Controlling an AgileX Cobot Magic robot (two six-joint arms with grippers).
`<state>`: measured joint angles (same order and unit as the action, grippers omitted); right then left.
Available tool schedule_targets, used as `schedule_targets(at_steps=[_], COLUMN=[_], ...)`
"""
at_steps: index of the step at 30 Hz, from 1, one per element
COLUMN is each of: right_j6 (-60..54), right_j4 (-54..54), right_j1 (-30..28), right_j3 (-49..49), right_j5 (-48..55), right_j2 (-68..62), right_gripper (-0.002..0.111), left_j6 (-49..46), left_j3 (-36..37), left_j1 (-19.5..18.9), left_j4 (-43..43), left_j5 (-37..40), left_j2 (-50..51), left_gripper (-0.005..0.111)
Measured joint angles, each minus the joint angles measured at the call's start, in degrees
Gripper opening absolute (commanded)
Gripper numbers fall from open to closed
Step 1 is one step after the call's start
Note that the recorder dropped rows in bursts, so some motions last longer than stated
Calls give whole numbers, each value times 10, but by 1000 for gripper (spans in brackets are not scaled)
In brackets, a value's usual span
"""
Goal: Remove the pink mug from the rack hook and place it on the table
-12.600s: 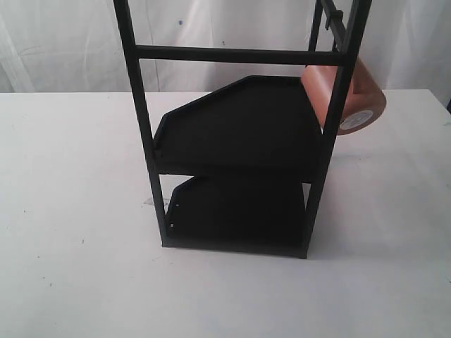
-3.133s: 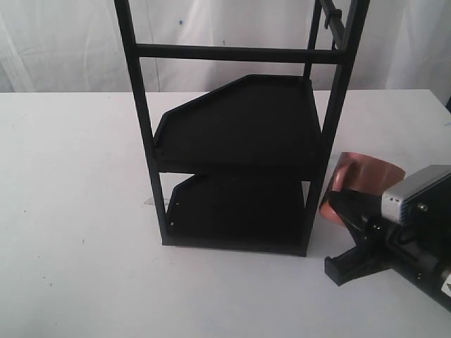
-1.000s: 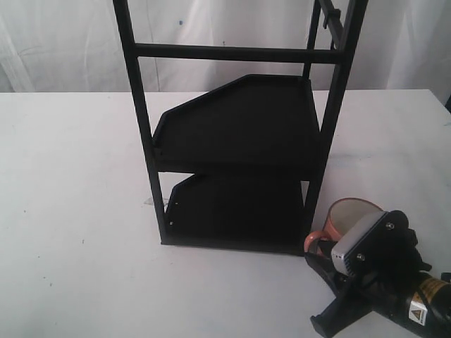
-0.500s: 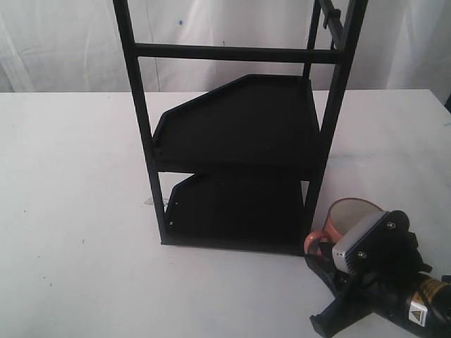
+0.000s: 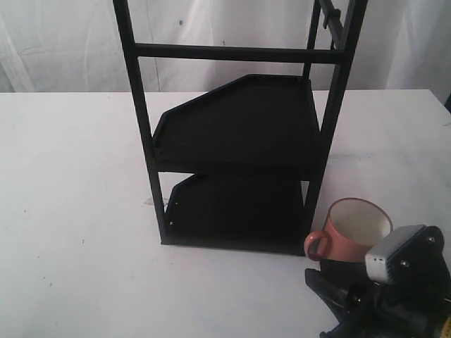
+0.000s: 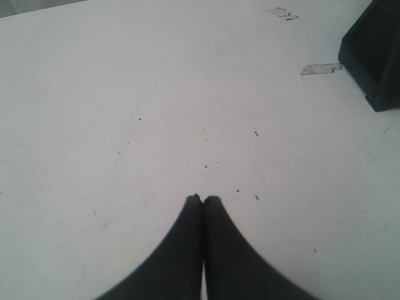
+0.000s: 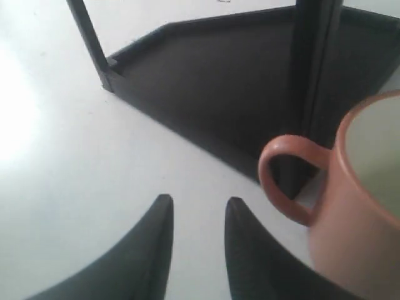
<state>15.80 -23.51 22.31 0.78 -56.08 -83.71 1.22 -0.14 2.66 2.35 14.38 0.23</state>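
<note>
The pink mug (image 5: 356,232) stands upright on the white table (image 5: 77,211), just right of the black rack's (image 5: 239,127) front right leg, handle toward the rack. The rack hook (image 5: 330,17) on the top bar is bare. My right gripper (image 5: 328,307) sits low in front of the mug, open and apart from it. In the right wrist view the mug (image 7: 359,219) is beside the open right gripper (image 7: 199,201), with nothing between the fingers. My left gripper (image 6: 203,199) is shut over bare table (image 6: 156,94) and does not show in the exterior view.
The rack has two black angular tray shelves, the lower shelf (image 7: 237,81) close to the mug. A corner of the rack's base (image 6: 375,56) and bits of tape (image 6: 319,69) show in the left wrist view. A white curtain (image 5: 63,42) hangs behind the table.
The right gripper has let go of the mug and drawn back toward the front right. The mug stays upright beside the rack. The left gripper has not moved.
</note>
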Motion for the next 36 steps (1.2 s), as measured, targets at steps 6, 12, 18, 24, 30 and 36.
schedule_targets(at_steps=[6, 12, 18, 24, 30, 36], right_j6=[159, 236, 160, 163, 175, 176], right_j4=[-70, -49, -52, -150, -164, -149], right_j1=[0, 0, -13, -69, -135, -141], right_j3=[-5, 53, 214, 324, 367, 360], right_j5=[33, 254, 613, 801, 960, 974], right_j2=[168, 328, 359, 316, 264, 316], right_gripper=[0, 0, 0, 0, 0, 0], left_j6=[0, 0, 0, 0, 0, 0], left_j3=[0, 0, 0, 0, 0, 0], left_j1=[0, 0, 0, 0, 0, 0], left_j4=[0, 0, 0, 0, 0, 0], left_j5=[0, 0, 0, 0, 0, 0], left_j2=[0, 0, 0, 0, 0, 0], left_gripper=[1, 1, 1, 1, 1, 1])
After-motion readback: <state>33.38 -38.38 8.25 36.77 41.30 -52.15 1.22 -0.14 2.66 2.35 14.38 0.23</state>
